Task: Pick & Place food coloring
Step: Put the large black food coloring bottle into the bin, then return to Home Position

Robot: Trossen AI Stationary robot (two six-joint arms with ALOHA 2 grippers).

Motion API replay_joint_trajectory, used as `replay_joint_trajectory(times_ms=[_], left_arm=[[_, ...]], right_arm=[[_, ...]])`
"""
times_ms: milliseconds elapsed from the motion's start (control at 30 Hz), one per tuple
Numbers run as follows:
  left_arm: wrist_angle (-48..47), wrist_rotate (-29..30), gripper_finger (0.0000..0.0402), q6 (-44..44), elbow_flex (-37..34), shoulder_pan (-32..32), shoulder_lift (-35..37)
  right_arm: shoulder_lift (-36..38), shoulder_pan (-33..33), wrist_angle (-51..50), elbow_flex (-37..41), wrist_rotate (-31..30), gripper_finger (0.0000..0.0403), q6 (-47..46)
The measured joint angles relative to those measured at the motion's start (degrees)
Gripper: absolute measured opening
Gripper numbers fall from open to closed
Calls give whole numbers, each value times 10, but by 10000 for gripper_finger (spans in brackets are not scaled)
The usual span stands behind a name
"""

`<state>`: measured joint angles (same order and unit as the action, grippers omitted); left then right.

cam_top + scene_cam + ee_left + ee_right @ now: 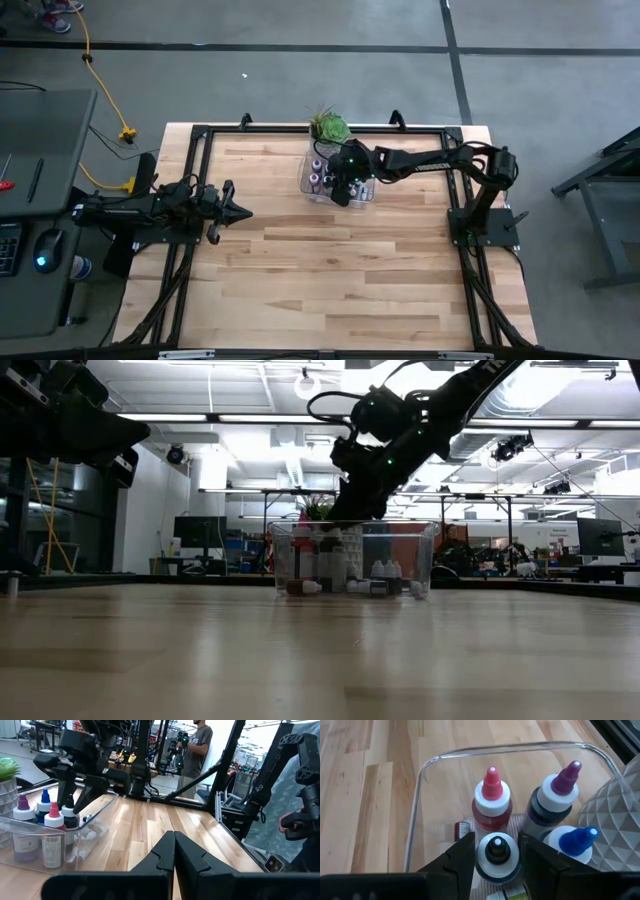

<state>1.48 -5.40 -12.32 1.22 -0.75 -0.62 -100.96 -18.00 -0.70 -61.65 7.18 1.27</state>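
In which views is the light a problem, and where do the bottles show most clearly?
Low view: bright ceiling lights behind leave the right gripper a dark silhouette, and the tray walls dim the bottles. Right wrist view: evenly lit, the red-tipped bottle and black-tipped bottle are sharp, the latter between the jaws. Left wrist view: the left gripper is a dark near shape.

Right arm is stretched way out across the table's far side, wrist bent down, right gripper (497,851) with its fingers parted. Left arm just sits at the left edge – left gripper (236,211) closed, pointing inward, level.
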Motion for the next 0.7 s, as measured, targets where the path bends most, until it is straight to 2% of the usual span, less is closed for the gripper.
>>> replay_joint_trajectory(times_ms=[333, 533, 700], left_arm=[[0, 0, 0, 0, 0, 0, 0], [0, 0, 0, 0, 0, 0, 0], [0, 0, 0, 0, 0, 0, 0]], right_arm=[[29, -7, 19, 0, -2, 168, -4], [71, -21, -25, 4, 4, 197, -13], [165, -21, 15, 90, 56, 197, -28]])
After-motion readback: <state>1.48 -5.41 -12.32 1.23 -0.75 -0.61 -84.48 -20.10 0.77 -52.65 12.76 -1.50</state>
